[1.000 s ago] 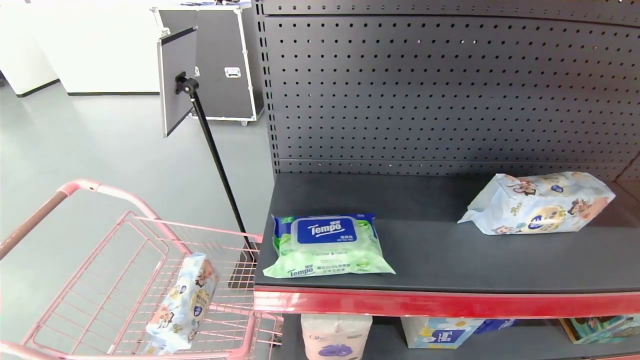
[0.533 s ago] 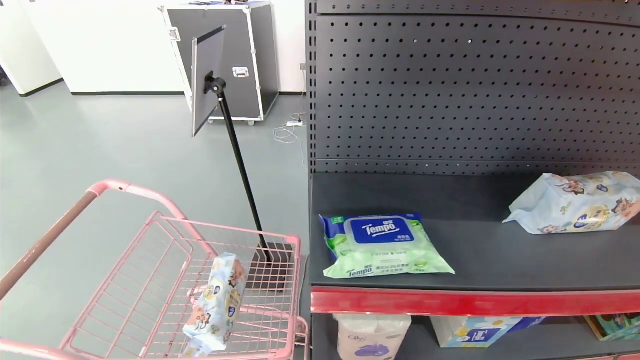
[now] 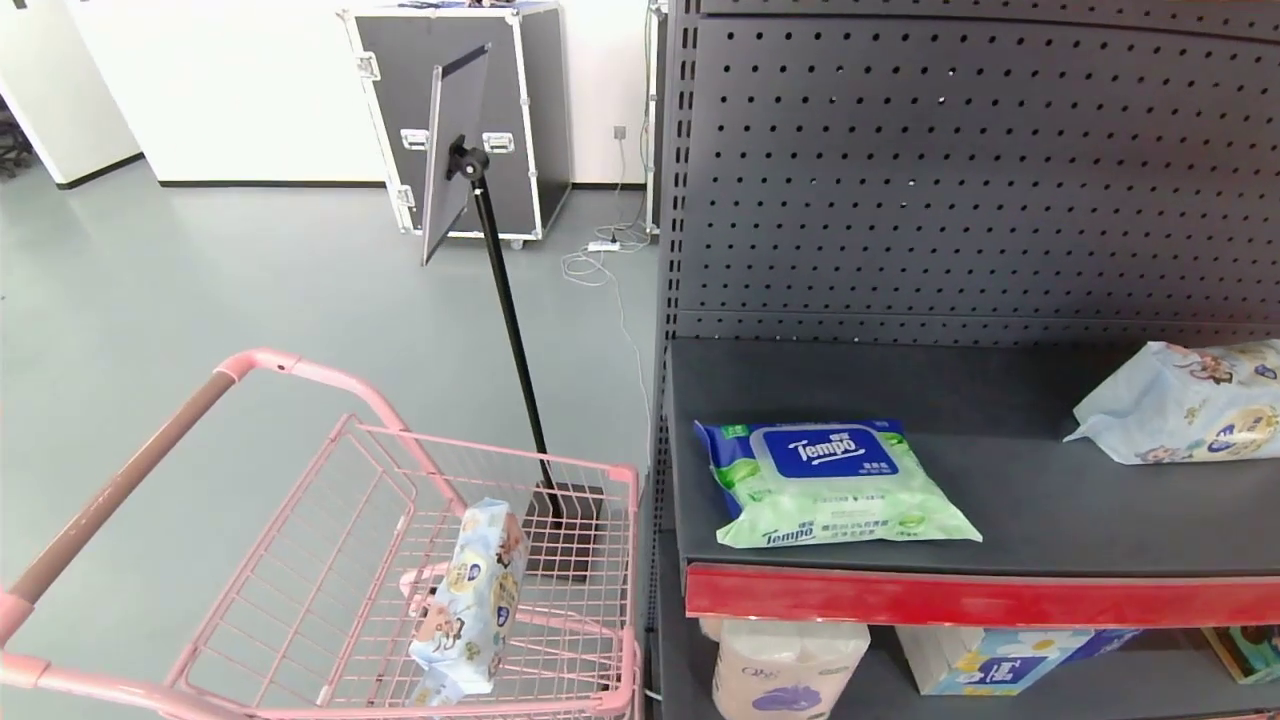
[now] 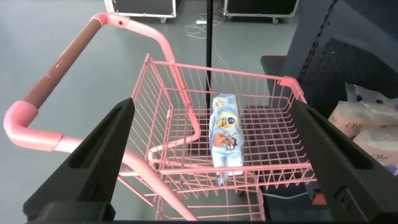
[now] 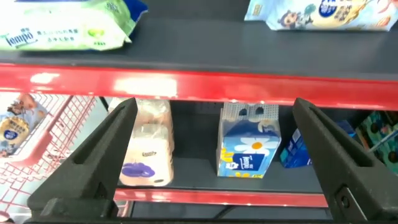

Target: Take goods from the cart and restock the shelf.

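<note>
A pink wire cart (image 3: pixel 130 470) stands left of the dark shelf (image 3: pixel 1050 510). One cartoon-print tissue pack (image 3: pixel 470 600) leans on edge inside the cart. My left gripper (image 4: pixel 212 106) is open in front of the cart (image 4: pixel 155 43), with that pack (image 4: pixel 225 134) below and beyond its fingers. On the shelf lie a green and blue wipes pack (image 3: pixel 830 480) near the front left and a cartoon-print pack (image 3: pixel 1190 400) at the right. My right gripper (image 5: pixel 214 102) is open in front of the shelf's red edge (image 5: pixel 205 84), holding nothing.
The lower shelf holds a toilet-roll pack (image 3: pixel 785 670) and a blue tissue box (image 3: pixel 990 660). A black stand with a panel (image 3: pixel 500 300) rises behind the cart. A black flight case (image 3: pixel 530 110) and a floor cable sit behind.
The head camera has moved left, so cart and shelf sit further right in the picture. No goods have moved relative to cart or shelf.
</note>
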Motion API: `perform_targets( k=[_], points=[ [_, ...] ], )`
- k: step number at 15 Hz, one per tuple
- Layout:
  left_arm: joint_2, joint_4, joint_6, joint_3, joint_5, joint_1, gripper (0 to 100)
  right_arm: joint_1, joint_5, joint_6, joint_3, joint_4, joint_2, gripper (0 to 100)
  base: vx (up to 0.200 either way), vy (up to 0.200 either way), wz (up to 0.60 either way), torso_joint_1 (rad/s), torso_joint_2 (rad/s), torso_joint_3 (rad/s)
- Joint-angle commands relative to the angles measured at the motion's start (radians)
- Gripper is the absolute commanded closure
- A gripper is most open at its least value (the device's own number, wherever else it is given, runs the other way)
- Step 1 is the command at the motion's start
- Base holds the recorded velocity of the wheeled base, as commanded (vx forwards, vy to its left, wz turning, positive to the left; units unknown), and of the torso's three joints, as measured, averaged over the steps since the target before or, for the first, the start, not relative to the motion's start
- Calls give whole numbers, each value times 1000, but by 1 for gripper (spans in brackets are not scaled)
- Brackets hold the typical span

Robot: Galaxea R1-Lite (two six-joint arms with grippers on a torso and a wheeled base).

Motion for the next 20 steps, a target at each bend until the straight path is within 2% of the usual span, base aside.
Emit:
perform_targets(
  k=[1,13,20],
  points=[
    [1,0,0,0,0,0,0,0,0,0,1,0,0,0,0,0,0,-139,344,198],
    [1,0,0,0,0,0,0,0,0,4,1,-1,0,0,0,0,0,-143,375,227],
    [1,0,1,-1,0,0,0,0,-1,1,1,-1,0,0,0,0,0,-177,527,351]
  ],
)
